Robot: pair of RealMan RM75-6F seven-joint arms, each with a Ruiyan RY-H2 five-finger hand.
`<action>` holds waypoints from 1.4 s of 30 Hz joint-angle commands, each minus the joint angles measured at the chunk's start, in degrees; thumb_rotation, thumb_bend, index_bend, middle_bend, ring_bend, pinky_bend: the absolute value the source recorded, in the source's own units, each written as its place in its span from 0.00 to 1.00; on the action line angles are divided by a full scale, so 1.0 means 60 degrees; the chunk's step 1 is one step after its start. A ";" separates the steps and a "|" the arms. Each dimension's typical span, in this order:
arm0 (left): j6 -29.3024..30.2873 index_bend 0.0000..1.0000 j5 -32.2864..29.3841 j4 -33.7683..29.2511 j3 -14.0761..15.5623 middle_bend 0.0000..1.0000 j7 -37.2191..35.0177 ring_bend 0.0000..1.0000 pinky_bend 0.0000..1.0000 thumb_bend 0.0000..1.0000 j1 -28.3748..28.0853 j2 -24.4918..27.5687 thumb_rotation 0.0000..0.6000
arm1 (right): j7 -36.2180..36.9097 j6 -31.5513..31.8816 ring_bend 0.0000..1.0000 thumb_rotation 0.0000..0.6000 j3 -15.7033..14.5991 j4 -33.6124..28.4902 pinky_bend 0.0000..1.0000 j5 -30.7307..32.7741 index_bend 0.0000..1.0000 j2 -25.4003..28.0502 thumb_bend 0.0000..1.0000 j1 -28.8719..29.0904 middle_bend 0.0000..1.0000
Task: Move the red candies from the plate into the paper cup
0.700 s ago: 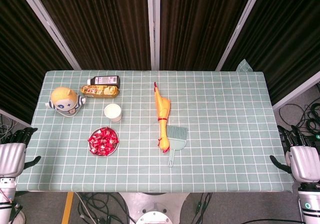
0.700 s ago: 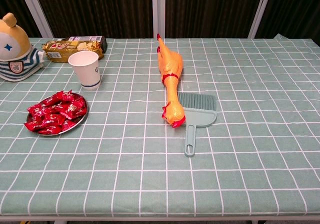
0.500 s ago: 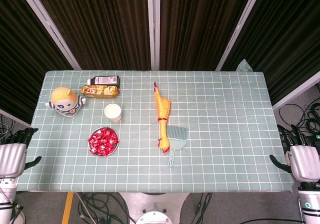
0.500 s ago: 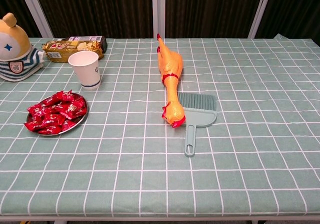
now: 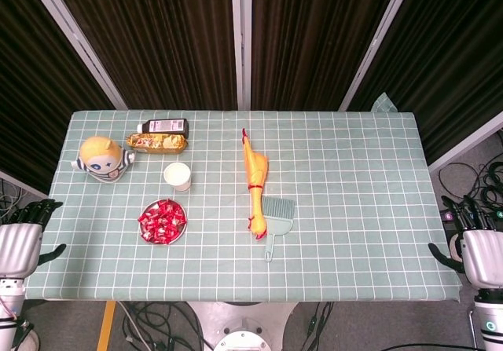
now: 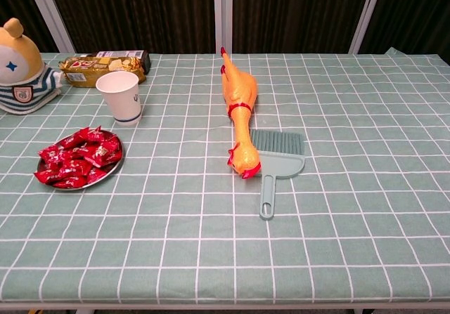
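Several red wrapped candies (image 5: 162,220) (image 6: 79,157) are heaped on a small round plate (image 5: 180,231) (image 6: 110,174) on the left part of the table. Just behind it stands a white paper cup (image 5: 178,176) (image 6: 119,97), upright and with nothing visible inside. My left hand (image 5: 19,242) hangs off the table's left edge, fingers apart and holding nothing. Off the right edge, my right hand (image 5: 481,250) is likewise spread and holds nothing. Neither hand shows in the chest view.
A yellow rubber chicken (image 5: 255,181) (image 6: 238,110) lies mid-table beside a small teal dustpan brush (image 5: 275,216) (image 6: 275,159). At the back left are a round cartoon doll (image 5: 103,157) (image 6: 22,65), a snack packet (image 5: 157,140) (image 6: 94,66) and a dark box (image 5: 163,125).
Both hands have risen slightly at the table's sides. Nothing on the table has moved.
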 commanded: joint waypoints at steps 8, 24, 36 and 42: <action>-0.1546 0.35 0.0677 0.0199 -0.0302 0.43 -0.0832 0.34 0.54 0.09 -0.1482 0.0332 1.00 | -0.0104 -0.0038 0.07 1.00 0.0073 -0.0134 0.19 -0.0053 0.12 0.0104 0.12 0.0107 0.22; -0.5136 0.39 -0.0124 0.1774 -0.0369 0.54 -0.0736 0.45 0.62 0.10 -0.3924 -0.1632 1.00 | -0.0105 -0.0301 0.07 1.00 0.0117 -0.0133 0.19 0.0164 0.12 0.0132 0.12 0.0223 0.22; -0.5615 0.40 -0.0775 0.2404 -0.0303 0.43 -0.0131 0.35 0.51 0.10 -0.4436 -0.2853 1.00 | 0.0108 -0.0458 0.07 1.00 0.0093 0.0052 0.19 0.0334 0.12 0.0112 0.12 0.0231 0.22; -0.5644 0.33 -0.0691 0.1799 -0.0091 0.32 0.0107 0.26 0.46 0.11 -0.4522 -0.2522 1.00 | 0.0183 -0.0540 0.07 1.00 0.0101 0.0115 0.19 0.0403 0.12 0.0106 0.12 0.0256 0.22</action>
